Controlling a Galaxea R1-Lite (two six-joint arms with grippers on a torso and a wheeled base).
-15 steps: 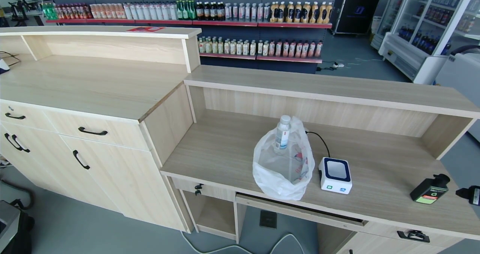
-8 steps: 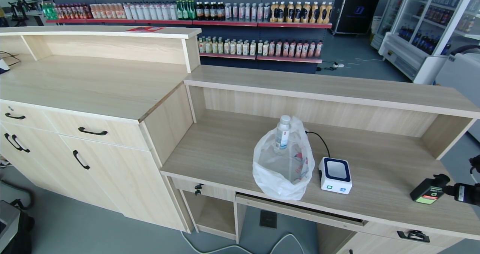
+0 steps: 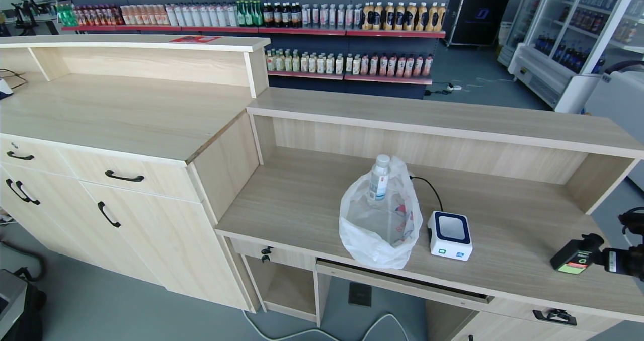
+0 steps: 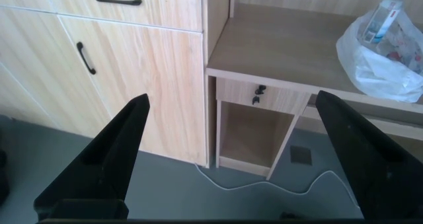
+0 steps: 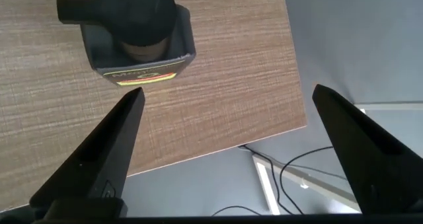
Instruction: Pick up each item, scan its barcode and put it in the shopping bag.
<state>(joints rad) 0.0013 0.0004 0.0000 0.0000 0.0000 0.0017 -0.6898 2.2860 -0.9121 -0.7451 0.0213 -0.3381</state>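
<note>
1. Small black bottle [image 3: 576, 254] sits at the counter's [image 3: 503, 230] right end, with my right claw [image 5: 226, 95] gaping, empty, just beside it.
2. Looks light, stiff, slick. I'd grip mid-body, not the cap.

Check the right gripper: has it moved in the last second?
Yes. In the head view the right gripper came leftward along the counter toward the black bottle, which stayed put.
</note>
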